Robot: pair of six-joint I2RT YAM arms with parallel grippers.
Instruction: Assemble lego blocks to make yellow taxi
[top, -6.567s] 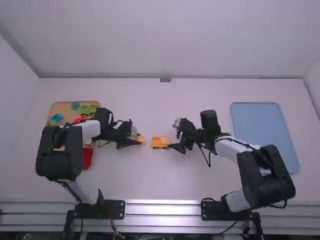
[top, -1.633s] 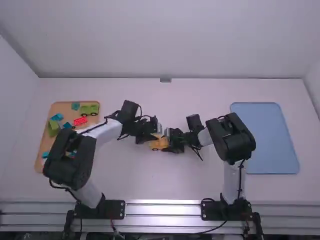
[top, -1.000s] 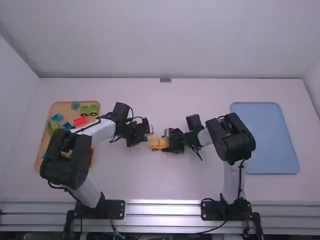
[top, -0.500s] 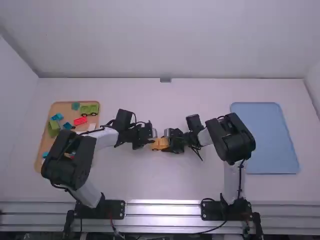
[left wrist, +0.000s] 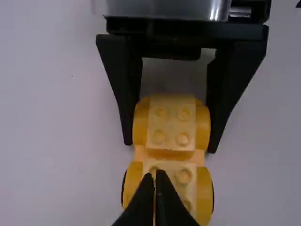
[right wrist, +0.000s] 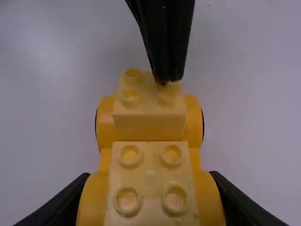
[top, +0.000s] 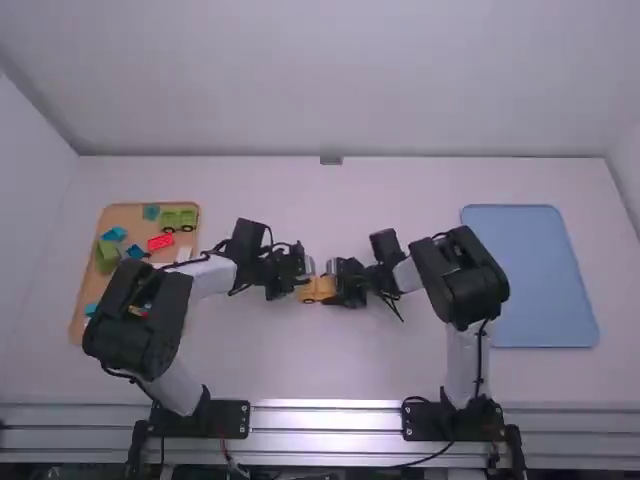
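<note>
In the high view my left gripper (top: 300, 279) is at the left end of the yellow taxi (top: 318, 289) and my right gripper (top: 341, 284) at its right end. The left wrist view has my left gripper (left wrist: 159, 177) shut, fingertips together over the studs of the near pale block (left wrist: 172, 175). That block and a second pale block (left wrist: 171, 123) sit on the orange-yellow wheeled body (left wrist: 202, 127). Seen from the right wrist, the taxi (right wrist: 150, 162) lies between the right gripper's fingers (right wrist: 59, 202), which grip its sides. The right gripper's tips are hidden there.
At the left, a wooden tray (top: 127, 213) holds green, red and blue blocks, among them a green wheeled piece (top: 179, 219). A blue tray (top: 528, 275) lies at the right.
Much earlier, a yellow block was at my left gripper, apart from the wheeled body. Since then the right gripper has closed on the taxi; the left gripper backed off left, then returned rightward.
</note>
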